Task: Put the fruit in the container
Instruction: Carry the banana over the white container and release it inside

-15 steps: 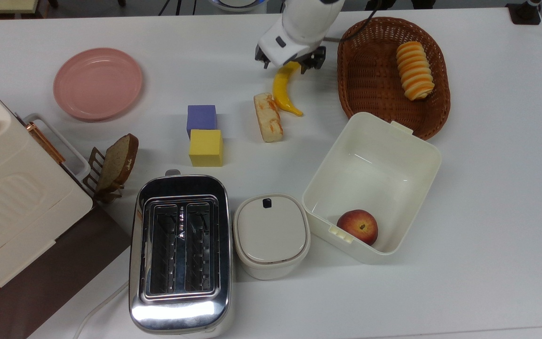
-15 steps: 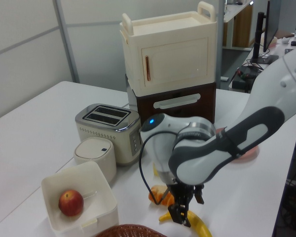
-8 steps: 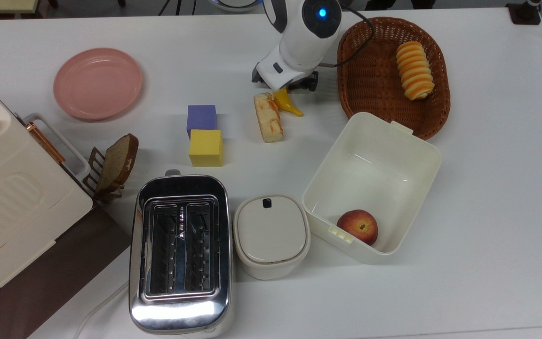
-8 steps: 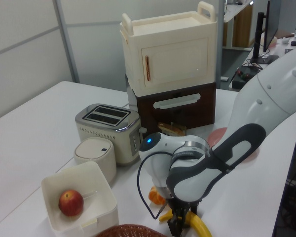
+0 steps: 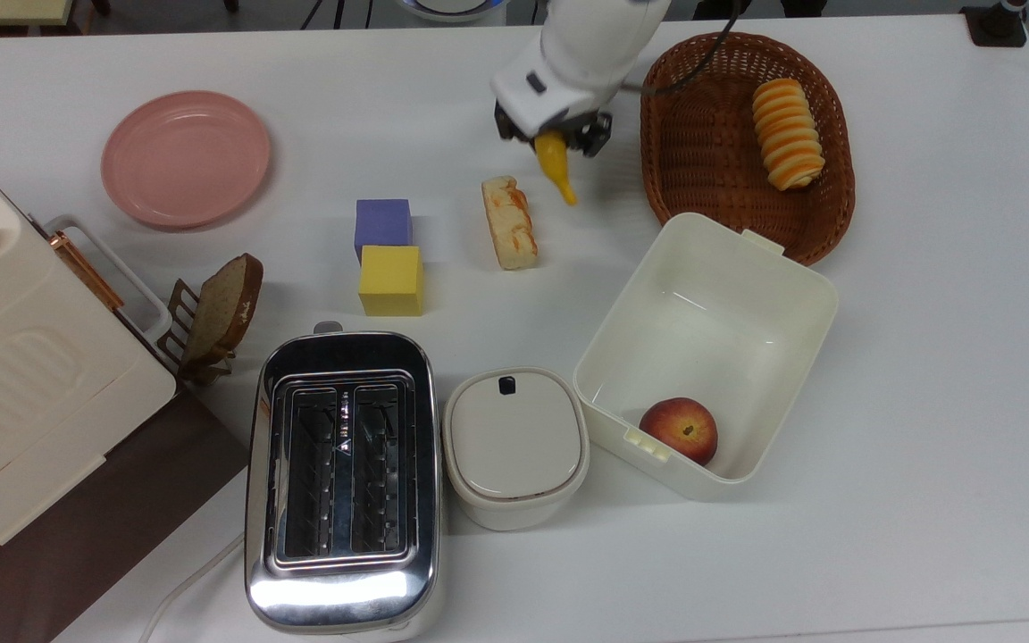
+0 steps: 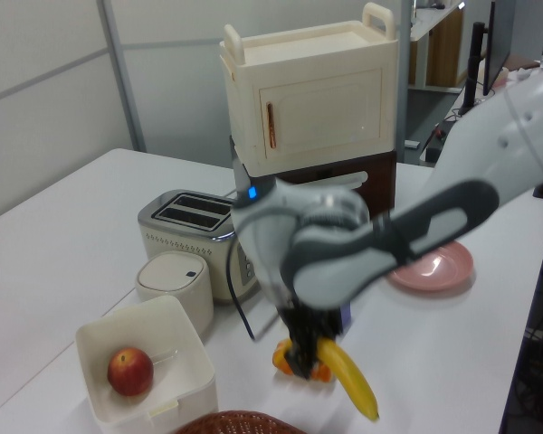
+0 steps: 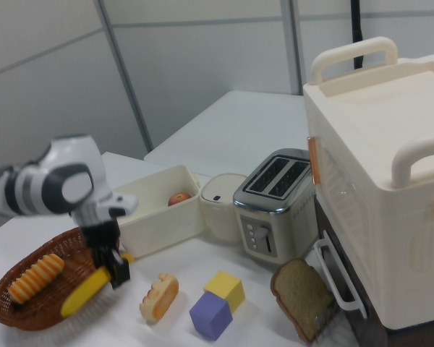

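Note:
The fruit, a slim yellow banana [image 5: 557, 170], hangs off the table with one end in my gripper [image 5: 554, 137], which is shut on it. Its free end points toward the top view's bottom. In the left view the banana [image 6: 351, 382] slants down to the right below the gripper [image 6: 309, 351]. In the right view the banana [image 7: 85, 293] juts left from the gripper [image 7: 114, 273], just in front of the basket. The container [image 5: 823, 299], a deep cream box, stands to the lower right in the top view with a red-orange peach [image 5: 679, 430] inside.
A pale bread stick [image 5: 509, 221] lies just left of the banana in the top view. A wicker basket [image 5: 702, 143] with a striped roll [image 5: 786, 133] sits to the right. A purple cube [image 5: 383, 223], yellow cube [image 5: 390, 280], lidded pot [image 5: 514, 445], toaster [image 5: 341, 478] and pink plate [image 5: 185, 158] fill the left.
The gripper came down over the banana's far end, shut on it and lifted it off the table; the banana has left its place beside the bread stick.

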`<state>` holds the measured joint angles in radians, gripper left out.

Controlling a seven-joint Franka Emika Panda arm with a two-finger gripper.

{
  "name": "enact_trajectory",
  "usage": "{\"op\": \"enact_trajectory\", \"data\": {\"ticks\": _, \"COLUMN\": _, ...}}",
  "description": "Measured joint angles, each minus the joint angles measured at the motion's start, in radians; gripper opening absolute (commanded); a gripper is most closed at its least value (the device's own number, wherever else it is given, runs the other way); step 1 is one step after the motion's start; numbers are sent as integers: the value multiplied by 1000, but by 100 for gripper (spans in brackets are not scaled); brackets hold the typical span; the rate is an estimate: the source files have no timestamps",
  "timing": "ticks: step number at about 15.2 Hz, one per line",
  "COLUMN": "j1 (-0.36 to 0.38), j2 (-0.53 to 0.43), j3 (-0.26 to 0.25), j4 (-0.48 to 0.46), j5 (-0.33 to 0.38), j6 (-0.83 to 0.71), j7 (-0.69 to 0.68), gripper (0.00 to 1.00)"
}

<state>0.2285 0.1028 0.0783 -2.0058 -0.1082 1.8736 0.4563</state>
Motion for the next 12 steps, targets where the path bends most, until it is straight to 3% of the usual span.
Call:
{"op": "enact_trajectory", "data": {"ticks": 5, "j1": -4, "j2": -5, "j3": -15, "j4": 310, "j5": 93, "j6": -133, "j7": -22, "gripper": 0}}
{"op": "enact_trajectory", "data": {"ticks": 8, "j1": -4, "j2": 52, "j3": -16, "j4": 395, "j5": 94, "j6": -58, "j7": 50, "gripper": 0}}
{"op": "enact_trajectory", "data": {"ticks": 9, "j1": -4, "j2": 80, "j3": -16, "j4": 408, "j5": 94, "j6": 5, "j7": 98, "gripper": 10}}
{"op": "enact_trajectory", "data": {"ticks": 10, "j1": -4, "j2": 110, "j3": -16, "j4": 419, "j5": 90, "j6": 70, "j7": 154, "gripper": 30}}
{"op": "enact_trajectory", "data": {"ticks": 11, "j1": -4, "j2": 142, "j3": -16, "j4": 429, "j5": 78, "j6": 123, "j7": 210, "gripper": 99}}
{"op": "enact_trajectory", "data": {"ticks": 12, "j1": -4, "j2": 180, "j3": -16, "j4": 443, "j5": 58, "j6": 177, "j7": 286, "gripper": 100}}
